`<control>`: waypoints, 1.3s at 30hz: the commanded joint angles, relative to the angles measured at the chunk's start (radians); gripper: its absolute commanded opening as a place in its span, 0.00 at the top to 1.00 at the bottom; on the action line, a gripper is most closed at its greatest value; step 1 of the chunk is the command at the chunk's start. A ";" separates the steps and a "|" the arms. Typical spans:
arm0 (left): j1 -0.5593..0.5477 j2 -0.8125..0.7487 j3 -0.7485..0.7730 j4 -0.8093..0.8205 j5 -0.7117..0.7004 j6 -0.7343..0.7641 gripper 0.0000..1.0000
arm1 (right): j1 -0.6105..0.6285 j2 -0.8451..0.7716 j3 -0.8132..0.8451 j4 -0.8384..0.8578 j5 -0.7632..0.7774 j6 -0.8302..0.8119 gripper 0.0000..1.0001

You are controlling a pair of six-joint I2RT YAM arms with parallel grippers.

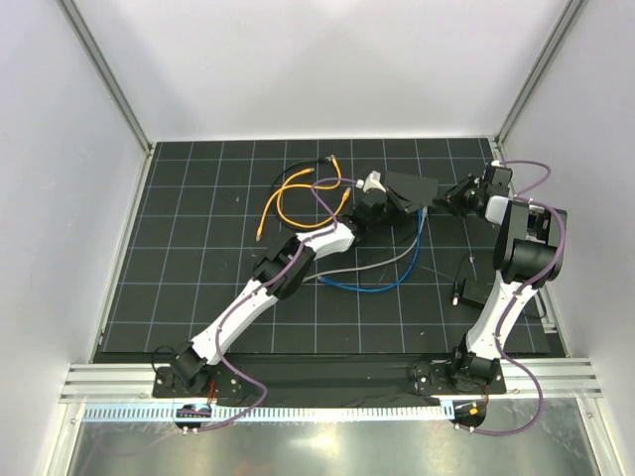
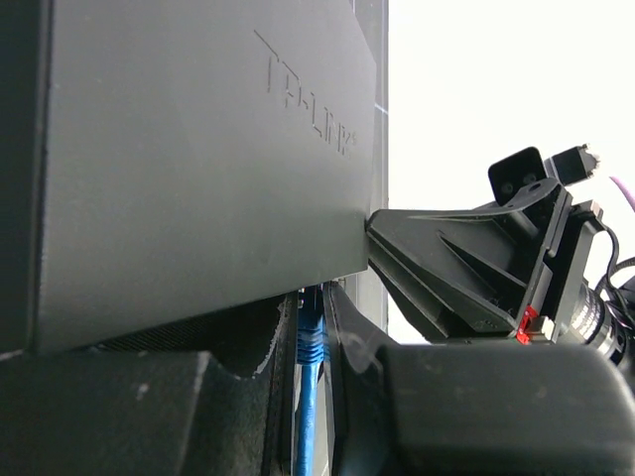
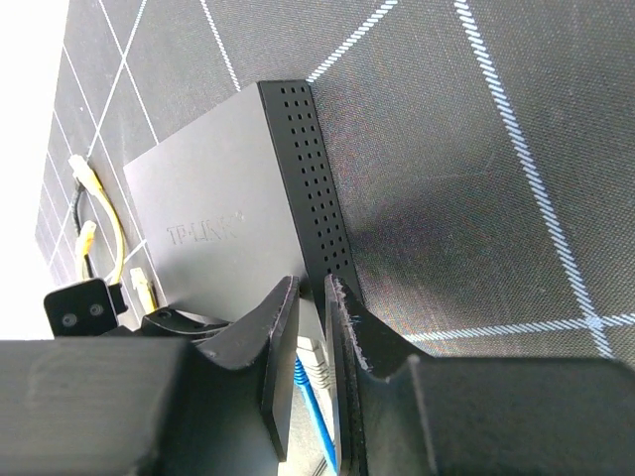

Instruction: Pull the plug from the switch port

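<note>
setting: black gridded mat (image 1: 198, 278) inside white walls (image 1: 298, 69).

item 1, switch (image 1: 409, 188): matte black box with "tp-link" embossed on the top face and vent holes along one short side. it lies right of centre toward the far part of the mat, between the two grippers.

item 2, plug (image 3: 314, 362): blue, on a blue cable (image 1: 382, 286), at the switch's near edge. its seating in the port is hidden by the fingers. the cable curves back across the mat toward the arms.

item 3, right gripper (image 3: 311, 297): fingers drawn in close together with no plug between them, tips against the switch's edge.

item 4, left gripper (image 1: 382, 205): at the switch's left near corner, with the blue cable running between its fingers in its own view (whether they clamp anything, cannot tell).

item 5, loose leads: yellow cables (image 1: 298, 193) and a black cable (image 1: 288, 177) lie left of the switch. a grey cable (image 1: 367, 268) lies beside the blue one.
</note>
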 commanded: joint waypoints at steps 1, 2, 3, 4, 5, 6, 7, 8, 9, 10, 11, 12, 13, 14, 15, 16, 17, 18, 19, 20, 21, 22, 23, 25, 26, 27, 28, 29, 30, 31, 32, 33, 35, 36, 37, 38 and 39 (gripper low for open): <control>-0.005 0.005 -0.001 -0.130 0.147 0.030 1.00 | 0.000 -0.002 -0.004 0.047 0.033 0.019 0.76; -0.006 0.004 -0.007 -0.136 0.160 0.033 1.00 | -0.002 -0.004 -0.003 0.047 0.037 0.018 0.76; -0.005 -0.005 -0.013 -0.144 0.181 0.033 1.00 | -0.005 -0.003 -0.003 0.046 0.037 0.021 0.76; -0.006 -0.008 -0.022 -0.141 0.193 0.032 1.00 | -0.007 -0.003 0.000 0.046 0.037 0.018 0.76; -0.003 -0.011 -0.036 -0.136 0.206 0.032 1.00 | -0.007 -0.001 0.005 0.044 0.037 0.018 0.76; -0.003 -0.010 -0.031 -0.145 0.216 0.032 1.00 | -0.007 -0.001 0.005 0.043 0.036 0.016 0.76; 0.000 -0.001 -0.022 -0.151 0.250 0.038 1.00 | -0.007 0.001 0.006 0.043 0.034 0.016 0.76; 0.005 -0.001 -0.016 -0.150 0.256 0.039 1.00 | -0.007 0.002 0.008 0.041 0.028 0.015 0.76; 0.005 -0.001 -0.019 -0.144 0.256 0.041 1.00 | -0.007 0.004 0.009 0.044 0.025 0.015 0.76; 0.006 0.001 -0.017 -0.124 0.264 0.042 1.00 | -0.007 0.004 0.009 0.044 0.020 0.010 0.76; 0.009 0.004 -0.020 -0.100 0.269 0.030 1.00 | -0.007 0.004 0.011 0.043 0.007 0.009 0.75; 0.011 0.005 -0.020 -0.084 0.269 0.020 1.00 | -0.007 0.001 0.011 0.032 0.008 0.001 0.72; 0.011 0.011 -0.019 -0.072 0.258 0.012 1.00 | -0.007 -0.007 0.011 0.017 0.016 -0.017 0.70; 0.014 0.015 -0.013 -0.064 0.252 0.001 1.00 | -0.007 -0.016 0.011 -0.023 0.029 -0.034 0.66; 0.015 0.016 -0.005 -0.063 0.246 -0.002 1.00 | -0.007 -0.031 0.011 -0.039 0.042 -0.045 0.64; 0.017 0.024 0.004 -0.070 0.226 -0.001 1.00 | -0.007 -0.042 0.008 -0.039 0.042 -0.057 0.62; 0.020 0.028 0.027 -0.075 0.220 -0.001 1.00 | -0.007 -0.062 -0.006 -0.039 0.039 -0.060 0.58; 0.022 0.033 0.039 -0.078 0.210 -0.007 1.00 | -0.007 -0.070 -0.014 -0.039 0.033 -0.057 0.56; 0.023 0.039 0.049 -0.076 0.203 -0.014 1.00 | -0.002 -0.075 -0.021 -0.065 0.030 -0.060 0.55; 0.023 0.048 0.061 -0.082 0.198 -0.016 1.00 | 0.001 -0.079 -0.021 -0.075 0.027 -0.071 0.53; 0.025 0.048 0.072 -0.086 0.190 -0.014 1.00 | 0.006 -0.082 -0.020 -0.092 0.031 -0.083 0.52; 0.025 0.048 0.070 -0.087 0.183 -0.013 1.00 | 0.007 -0.084 -0.015 -0.109 0.034 -0.091 0.51; 0.025 0.045 0.072 -0.089 0.172 -0.013 1.00 | 0.012 -0.085 -0.015 -0.120 0.033 -0.102 0.48; 0.025 0.045 0.073 -0.089 0.164 -0.016 1.00 | 0.015 -0.104 -0.030 -0.123 0.036 -0.106 0.45; 0.026 0.048 0.078 -0.092 0.157 -0.019 1.00 | 0.020 -0.108 -0.034 -0.131 0.039 -0.117 0.43; 0.026 0.050 0.082 -0.095 0.155 -0.019 1.00 | 0.020 -0.113 -0.035 -0.140 0.039 -0.123 0.42; 0.028 0.051 0.092 -0.095 0.155 -0.017 1.00 | 0.020 -0.119 -0.040 -0.146 0.039 -0.131 0.43; 0.028 0.053 0.095 -0.099 0.155 -0.017 1.00 | 0.021 -0.122 -0.041 -0.166 0.040 -0.138 0.43; 0.029 0.054 0.098 -0.104 0.151 -0.013 1.00 | 0.020 -0.122 -0.043 -0.171 0.036 -0.154 0.43; 0.031 0.054 0.102 -0.109 0.149 -0.013 1.00 | 0.021 -0.122 -0.043 -0.177 0.036 -0.160 0.43; 0.031 0.054 0.102 -0.113 0.146 -0.011 1.00 | 0.020 -0.124 -0.044 -0.190 0.036 -0.163 0.45; 0.032 0.056 0.104 -0.113 0.146 -0.011 1.00 | 0.021 -0.124 -0.046 -0.192 0.034 -0.168 0.45; 0.031 0.061 0.107 -0.112 0.147 -0.013 1.00 | 0.023 -0.121 -0.041 -0.212 0.031 -0.183 0.50; 0.031 0.062 0.104 -0.112 0.147 -0.016 1.00 | 0.023 -0.121 -0.040 -0.220 0.033 -0.186 0.51; 0.031 0.065 0.107 -0.110 0.149 -0.019 1.00 | 0.023 -0.121 -0.038 -0.223 0.036 -0.194 0.52; 0.031 0.065 0.108 -0.112 0.151 -0.017 1.00 | 0.023 -0.121 -0.035 -0.230 0.039 -0.198 0.52; 0.031 0.067 0.110 -0.113 0.149 -0.016 1.00 | 0.023 -0.118 -0.034 -0.230 0.037 -0.198 0.53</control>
